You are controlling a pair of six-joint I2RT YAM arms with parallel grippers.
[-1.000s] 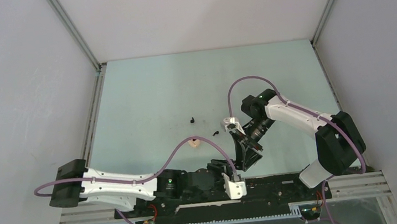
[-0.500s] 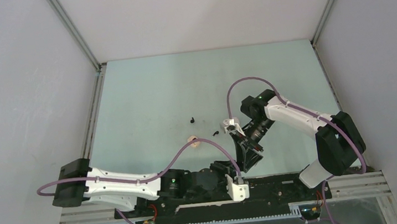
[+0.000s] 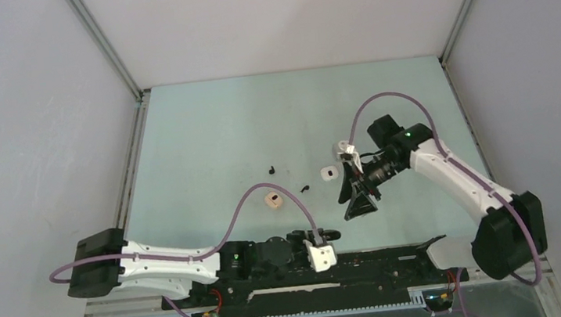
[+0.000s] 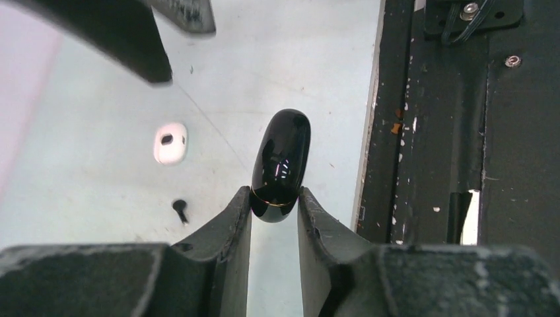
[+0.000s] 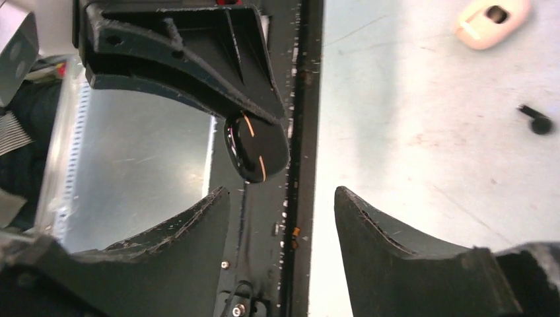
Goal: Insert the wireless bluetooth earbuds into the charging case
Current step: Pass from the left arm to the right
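From above, the left pincer [image 3: 325,239] pinches the black case [image 3: 333,234] at the table's [image 3: 220,133] near edge, a black earbud [image 3: 305,188] lying apart beyond it. Left wrist: fingers [image 4: 231,231] pressed on that case. Right wrist: right pincer [image 5: 280,193] spread, the case just ahead

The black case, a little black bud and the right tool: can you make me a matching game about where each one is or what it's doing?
Things:
1. black case
2. little black bud
3. right tool

Places or states:
A. open, with nothing in it
B. pinched in the left tool
C. lying loose on the table

Pairs: 1-B, 2-C, 3-A
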